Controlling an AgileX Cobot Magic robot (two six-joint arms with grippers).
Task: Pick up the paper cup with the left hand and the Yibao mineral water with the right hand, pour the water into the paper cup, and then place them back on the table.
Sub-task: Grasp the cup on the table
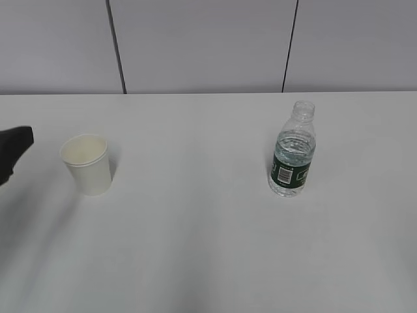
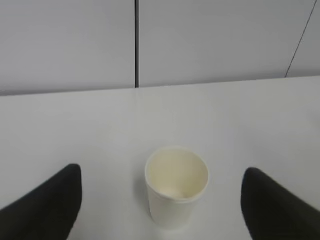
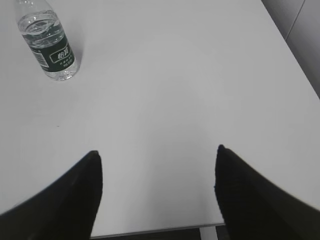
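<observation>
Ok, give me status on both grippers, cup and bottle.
Left gripper open, lined up on paper cup, no contact. Right gripper open, well short of bottle. Nothing in the way.

Paper cup [image 1: 86, 164]: plain white paper, matt outside, cream matt inside, smooth rolled rim.

Yibao mineral water [image 1: 292, 151]: clear glossy plastic bottle, ribbed body, threaded neck; dark green label band with a slight sheen, white printed patch.

Table [image 1: 208, 248]: white top, smooth, matt with a soft sheen, faint shadows.

Wall [image 1: 202, 42] at 12 o'clock: grey panels, flat matt finish, dark seams.

Left hand [image 2: 160, 200] fingers [image 2: 45, 205]: black, matt, smooth.

Right hand [image 3: 157, 187] fingers [image 3: 250, 195]: same black matt look.
</observation>
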